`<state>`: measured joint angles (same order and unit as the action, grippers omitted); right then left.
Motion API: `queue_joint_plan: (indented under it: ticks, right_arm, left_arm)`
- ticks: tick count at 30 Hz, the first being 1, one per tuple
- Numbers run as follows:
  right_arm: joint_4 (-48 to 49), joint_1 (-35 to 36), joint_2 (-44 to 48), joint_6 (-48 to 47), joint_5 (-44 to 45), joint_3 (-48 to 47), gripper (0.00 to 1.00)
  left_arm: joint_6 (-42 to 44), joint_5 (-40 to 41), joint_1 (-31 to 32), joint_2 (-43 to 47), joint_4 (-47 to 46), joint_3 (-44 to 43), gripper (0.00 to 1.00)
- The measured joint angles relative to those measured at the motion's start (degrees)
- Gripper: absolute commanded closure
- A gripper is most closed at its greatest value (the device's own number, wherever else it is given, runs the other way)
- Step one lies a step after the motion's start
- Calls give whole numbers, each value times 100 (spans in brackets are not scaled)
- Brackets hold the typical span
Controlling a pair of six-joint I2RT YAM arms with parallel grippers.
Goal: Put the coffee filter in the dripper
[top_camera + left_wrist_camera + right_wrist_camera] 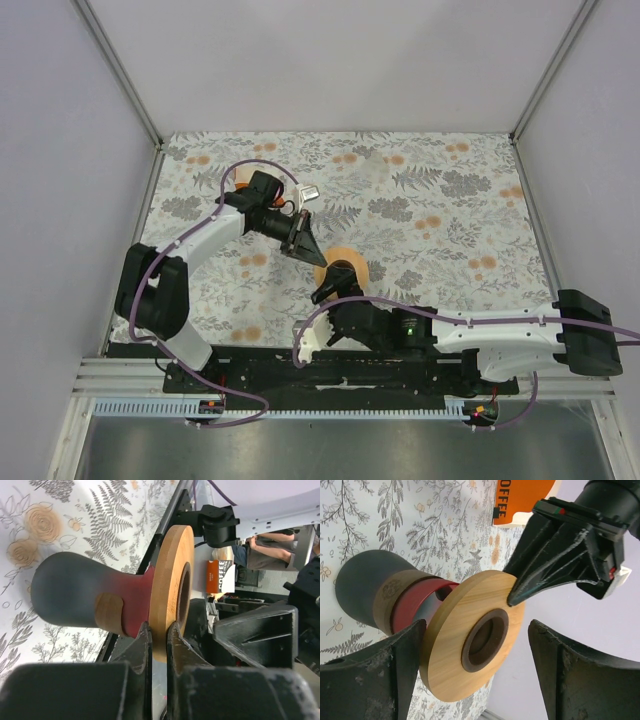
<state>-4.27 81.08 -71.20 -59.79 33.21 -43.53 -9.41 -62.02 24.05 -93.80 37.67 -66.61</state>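
Table (450, 200): dripper (347, 262) is held in the air above mid-table, near the arm bases. L gripper (159, 630) is clamped on its wooden rim, while R gripper (475, 630) is spread wide, one finger either side of the dripper. Filter (375, 165) is prob. the pale patch at the far side, well apart from both.

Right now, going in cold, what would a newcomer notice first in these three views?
The dripper, a tan wooden ring on a red and dark grey body, fills both wrist views, held in the air mid-table above the floral cloth. The left gripper pinches its rim, while the right gripper stands wide open to either side of it. An orange COFFEE pack shows beyond it in the right wrist view.
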Motion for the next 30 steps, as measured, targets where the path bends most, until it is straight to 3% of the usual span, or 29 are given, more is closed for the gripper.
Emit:
queue_joint_plan:
  ticks: [17,30]
  right_arm:
    - [-1816,-9,-13,479,-715,-1023,10]
    - [-2811,-7,-11,1139,-1591,-2234,10]
  left_arm:
    - [-55,-857,-44,-356,179,-57,98]
    - [199,-704,-85,-396,402,-286,98]
